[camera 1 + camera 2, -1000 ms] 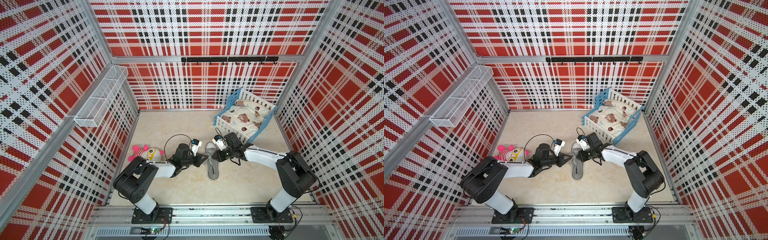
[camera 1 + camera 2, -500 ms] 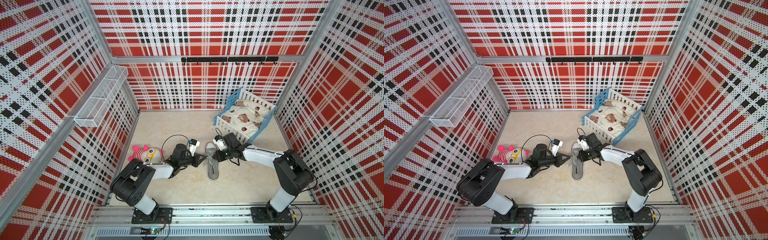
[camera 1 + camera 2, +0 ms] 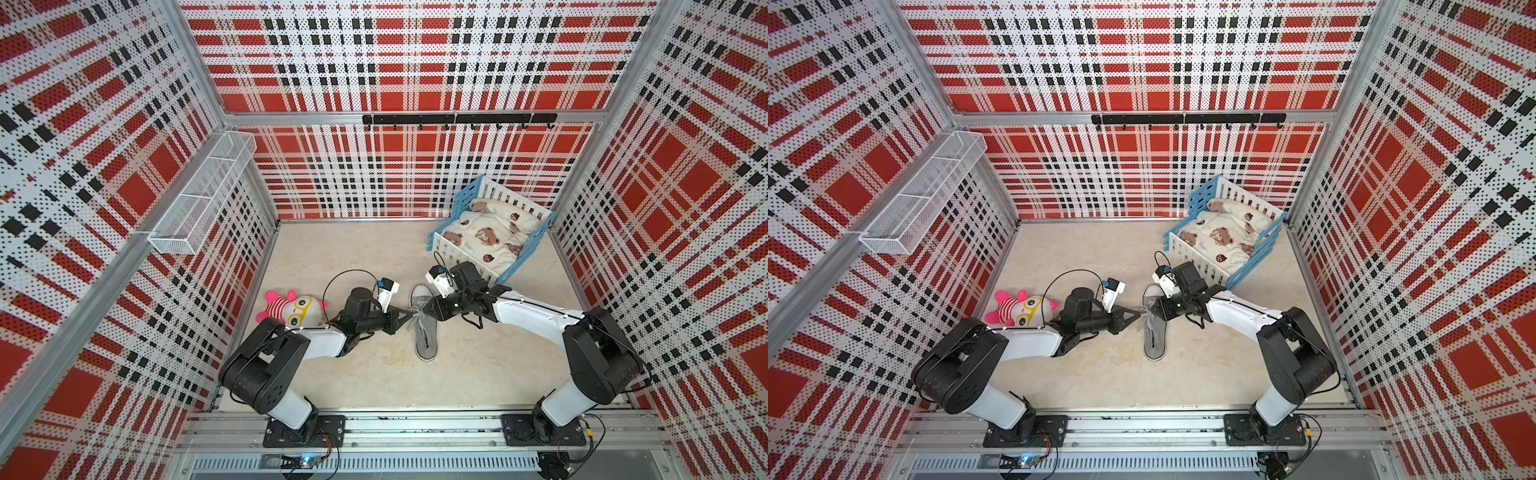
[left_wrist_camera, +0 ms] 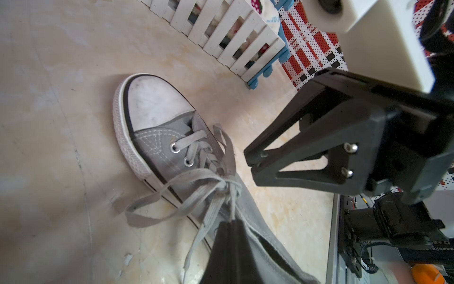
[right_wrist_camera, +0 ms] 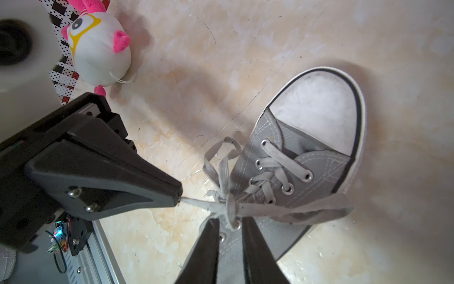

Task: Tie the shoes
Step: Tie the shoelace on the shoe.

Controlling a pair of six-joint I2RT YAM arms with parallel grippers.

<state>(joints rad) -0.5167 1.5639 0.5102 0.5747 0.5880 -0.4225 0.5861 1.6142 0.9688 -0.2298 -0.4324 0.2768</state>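
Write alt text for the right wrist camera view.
The left tool, shut on one lace, holds it taut from the knot of a white-toed grey sneaker. A pink-and-white plush toy lies nearby.

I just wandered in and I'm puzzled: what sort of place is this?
Probably a robot test booth: plaid perforated walls enclose a small floor, the left arm and right arm stand on a metal rail, and a sneaker and toy crib look like props.
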